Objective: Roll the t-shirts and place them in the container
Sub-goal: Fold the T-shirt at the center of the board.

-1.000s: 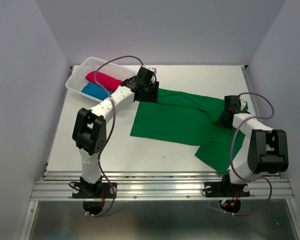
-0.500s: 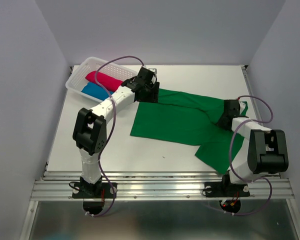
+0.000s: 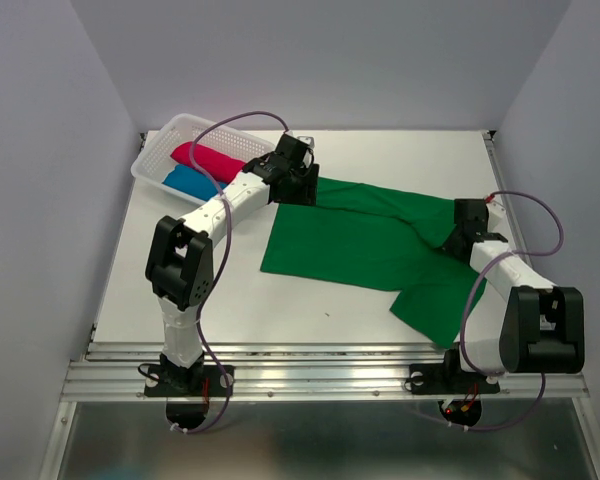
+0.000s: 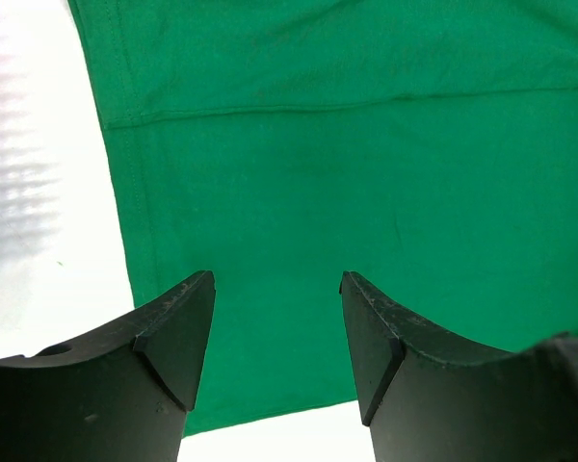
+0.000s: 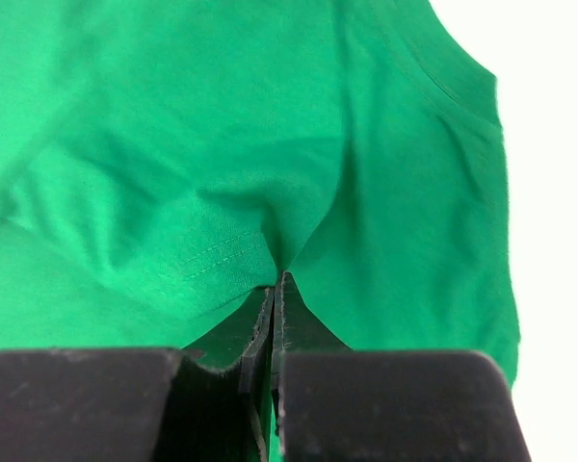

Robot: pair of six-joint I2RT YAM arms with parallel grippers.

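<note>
green t-shirt [image 3: 350, 240] lay spread on the table [image 3: 280, 310] | right gripper [image 5: 275, 281] was pinched tight on a cloth fold at its right side | left gripper [image 4: 277, 289] hung wide-fingered over the far-left corner, holding nothing | judged: right should pull low and evenly, lest wrinkles roll in

Left arm [image 3: 223, 206] reaches far forward, jaws apart — right arm [image 3: 502, 268] bent short, jaws pressed together.

- We see a plain deep green t-shirt [image 3: 350, 240];
- a plain crimson-pink t-shirt [image 3: 208, 158] and a plain bright blue t-shirt [image 3: 185, 180];
- a white lattice basket [image 3: 163, 142];
- a white table [image 3: 230, 300];
- purple cables [image 3: 242, 115].
</note>
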